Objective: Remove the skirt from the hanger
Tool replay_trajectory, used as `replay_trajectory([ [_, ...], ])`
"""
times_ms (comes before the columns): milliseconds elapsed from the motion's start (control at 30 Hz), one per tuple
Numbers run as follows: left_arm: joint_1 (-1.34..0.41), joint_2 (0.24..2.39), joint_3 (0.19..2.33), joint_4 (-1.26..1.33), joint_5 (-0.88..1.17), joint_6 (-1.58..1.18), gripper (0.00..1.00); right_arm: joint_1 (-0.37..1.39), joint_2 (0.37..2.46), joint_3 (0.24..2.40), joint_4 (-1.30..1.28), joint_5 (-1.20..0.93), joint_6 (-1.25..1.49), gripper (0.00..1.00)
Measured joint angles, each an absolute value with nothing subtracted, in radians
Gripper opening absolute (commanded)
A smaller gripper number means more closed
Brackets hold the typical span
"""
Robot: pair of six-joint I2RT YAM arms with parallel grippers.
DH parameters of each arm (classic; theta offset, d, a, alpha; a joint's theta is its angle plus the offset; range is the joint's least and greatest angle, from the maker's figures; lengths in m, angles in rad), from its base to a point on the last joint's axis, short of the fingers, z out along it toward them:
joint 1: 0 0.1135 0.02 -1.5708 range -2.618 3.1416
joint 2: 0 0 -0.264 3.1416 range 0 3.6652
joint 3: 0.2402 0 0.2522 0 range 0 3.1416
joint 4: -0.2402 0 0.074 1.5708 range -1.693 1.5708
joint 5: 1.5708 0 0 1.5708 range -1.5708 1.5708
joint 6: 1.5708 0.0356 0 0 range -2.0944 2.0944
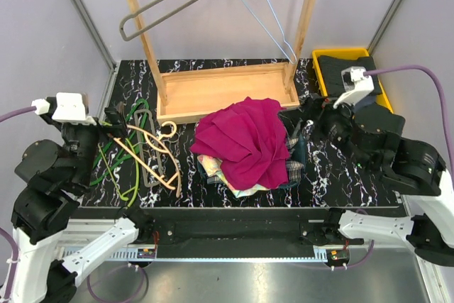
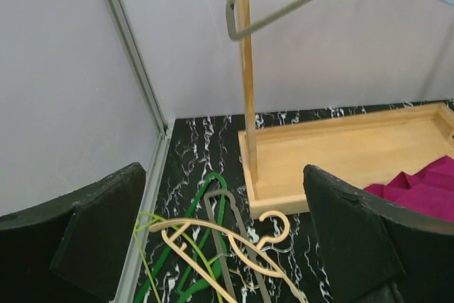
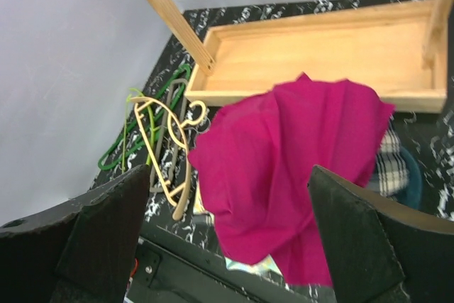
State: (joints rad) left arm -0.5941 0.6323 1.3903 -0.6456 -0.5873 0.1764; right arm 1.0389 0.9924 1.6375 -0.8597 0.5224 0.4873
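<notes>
A magenta skirt (image 1: 245, 140) lies crumpled on top of a pile of clothes at the table's middle; it also shows in the right wrist view (image 3: 284, 161) and at the left wrist view's right edge (image 2: 425, 189). No hanger shows in it. Loose hangers, beige (image 1: 152, 154), green and grey, lie in a heap at the left, also in the left wrist view (image 2: 234, 239). My left gripper (image 1: 117, 118) is open and empty above that heap. My right gripper (image 1: 308, 115) is open and empty just right of the skirt.
A wooden rack with a tray base (image 1: 223, 90) stands at the back, with a grey hanger (image 1: 167, 5) and a blue wire hanger (image 1: 266, 12) on its rail. A yellow bin (image 1: 351, 69) with dark cloth sits back right. Plaid and other clothes (image 1: 291, 164) lie under the skirt.
</notes>
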Motion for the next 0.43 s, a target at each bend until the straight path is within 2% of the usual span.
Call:
replay_trajectory([
  [433, -0.581, 0.669, 1.382, -0.733, -0.558, 0.121, 0.99, 1.039, 1.003, 1.633, -0.994, 0.532, 0.531, 1.00],
])
